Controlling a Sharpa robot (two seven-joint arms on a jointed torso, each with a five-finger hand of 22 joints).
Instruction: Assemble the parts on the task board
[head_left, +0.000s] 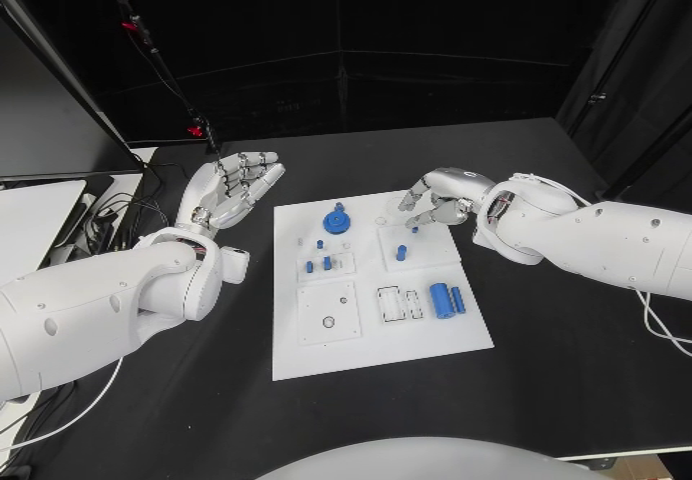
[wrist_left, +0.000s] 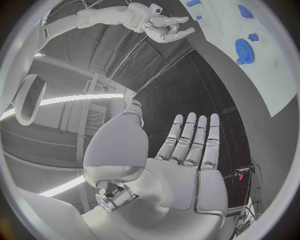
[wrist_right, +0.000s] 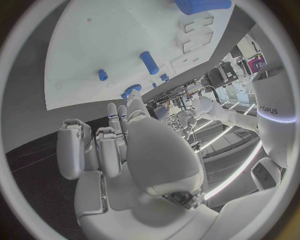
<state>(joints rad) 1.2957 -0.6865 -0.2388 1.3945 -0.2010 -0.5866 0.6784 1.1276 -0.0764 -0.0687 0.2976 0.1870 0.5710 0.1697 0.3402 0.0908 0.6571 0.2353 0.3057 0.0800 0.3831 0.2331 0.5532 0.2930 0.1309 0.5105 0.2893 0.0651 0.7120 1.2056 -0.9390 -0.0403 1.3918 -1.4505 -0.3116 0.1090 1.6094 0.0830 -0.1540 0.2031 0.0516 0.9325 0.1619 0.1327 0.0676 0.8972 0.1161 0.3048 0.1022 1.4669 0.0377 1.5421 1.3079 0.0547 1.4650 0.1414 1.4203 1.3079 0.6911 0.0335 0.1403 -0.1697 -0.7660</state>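
Over the task board (head_left: 378, 345), mid-surface, your right hand (head_left: 438, 196) hovered with fingers curled, holding nothing; blue parts (head_left: 447, 299) lay on it. Left hand (head_left: 231, 190) was spread apart, empty. You should have descended slowly, fingers aligned on one part.

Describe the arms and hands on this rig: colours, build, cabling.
Both arms have smooth, rounded, glossy white shells with bulbous joint housings. The left hand and right hand are silver metal with segmented fingers; the left wrist view shows pale pads along the fingers. A thin white cable loops along the right arm near its wrist, and another hangs below its forearm.
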